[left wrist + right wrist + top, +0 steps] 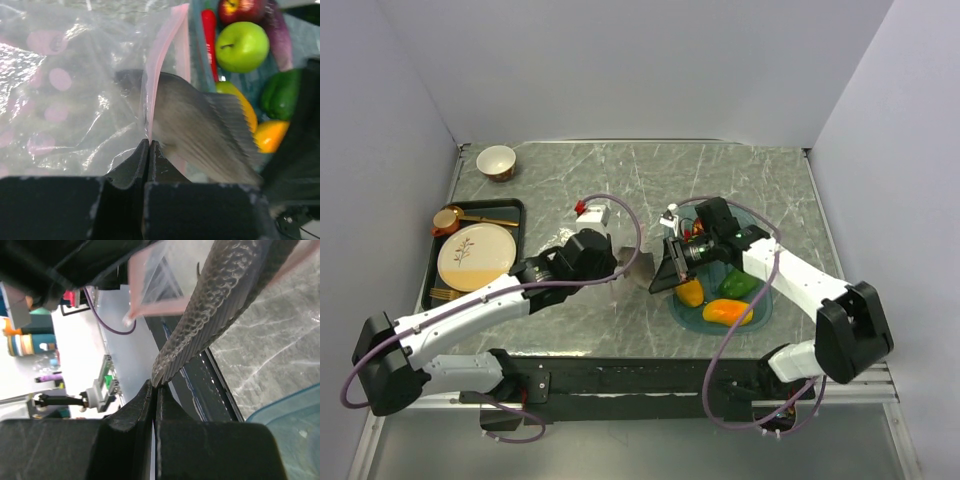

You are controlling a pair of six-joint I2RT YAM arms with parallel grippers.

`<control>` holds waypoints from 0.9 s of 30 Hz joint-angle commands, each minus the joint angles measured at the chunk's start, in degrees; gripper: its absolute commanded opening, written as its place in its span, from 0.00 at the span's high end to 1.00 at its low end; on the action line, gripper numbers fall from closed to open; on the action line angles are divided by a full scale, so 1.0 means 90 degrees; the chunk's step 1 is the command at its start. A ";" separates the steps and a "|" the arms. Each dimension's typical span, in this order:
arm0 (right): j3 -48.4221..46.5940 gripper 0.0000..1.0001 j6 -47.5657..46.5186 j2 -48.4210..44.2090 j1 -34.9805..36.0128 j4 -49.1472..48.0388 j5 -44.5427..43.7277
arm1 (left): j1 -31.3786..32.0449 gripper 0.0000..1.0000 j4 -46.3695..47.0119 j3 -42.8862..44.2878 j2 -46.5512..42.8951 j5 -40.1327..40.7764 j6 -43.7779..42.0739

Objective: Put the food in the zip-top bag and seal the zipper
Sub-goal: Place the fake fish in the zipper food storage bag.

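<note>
Left pincer [148, 146] is pressed together on the mouth edge of the zip-top bag [60, 100], right at the foot of the zipper [165, 60]; in the top view that puts the bag at centre frame, between the two arms and just left of the teal tray [285, 440], lifted off the counter [720, 175].

Right pincer [154, 390] is pinching the tip of a grey scaly toy [200, 120], fish-like to my eye. Its far end crosses the zipper and shows dark through the plastic, so I judge I'm mid-insertion.

To do this well, I'd hold the left grip firm and taut so the lip doesn't fold; push the toy along its own length, not sideways; and let go only once the broad ribbed part is past the strip, since that is what looks likely to snag.

In the left wrist view the toy's long axis runs from lower right to upper left, leading end aimed into the bag. The zipper stands nearly upright, leaning slightly right, with the bag's body spreading left.

Green apple [242, 46], green pepper [280, 92] and the rest wait in the tray at upper right.
</note>
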State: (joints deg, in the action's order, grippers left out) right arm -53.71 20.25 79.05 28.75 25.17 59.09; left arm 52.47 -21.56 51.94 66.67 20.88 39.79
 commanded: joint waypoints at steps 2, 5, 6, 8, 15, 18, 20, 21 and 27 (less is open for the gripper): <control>-0.0438 0.98 0.0766 0.0367 0.0028 -0.1155 0.0241 | 0.0137 0.99 0.0609 0.0058 -0.0133 -0.0485 -0.0358; -0.0516 0.99 0.1264 0.0602 0.0038 -0.1711 0.0232 | 0.0293 0.99 0.0560 0.0195 -0.0065 -0.0446 -0.0437; -0.0565 0.98 0.1382 0.0650 0.0038 -0.1838 0.0241 | 0.0361 0.99 0.0540 0.0253 -0.0045 -0.0416 -0.0446; -0.0594 0.98 0.1655 0.0787 0.0047 -0.2161 0.0251 | 0.0410 0.99 0.0531 0.0322 0.0004 -0.0397 -0.0447; -0.1053 1.00 0.1171 0.1070 0.0301 -0.1763 0.0398 | 0.0557 0.99 0.0482 0.0420 0.0043 -0.0182 -0.0359; -0.1209 0.96 0.0672 0.1236 0.0379 -0.1079 0.0407 | 0.0567 0.99 0.0472 0.0400 -0.0025 -0.0065 -0.0339; -0.1219 0.95 0.0611 0.1305 0.0379 -0.0873 0.0290 | 0.0577 0.99 0.0423 0.0420 -0.0064 0.0032 -0.0329; -0.1210 0.95 0.0631 0.1344 0.0379 -0.0834 0.0242 | 0.0577 0.99 0.0394 0.0430 -0.0094 0.0062 -0.0329; -0.0975 0.77 0.1731 0.1402 0.0370 -0.1770 -0.0198 | 0.0586 0.99 0.0296 0.0440 -0.0299 0.0199 -0.0290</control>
State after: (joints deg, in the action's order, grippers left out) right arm -62.04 29.89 91.15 31.35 15.05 58.46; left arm 57.36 -20.78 53.10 66.57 20.95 37.06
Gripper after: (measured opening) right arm 0.139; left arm 0.022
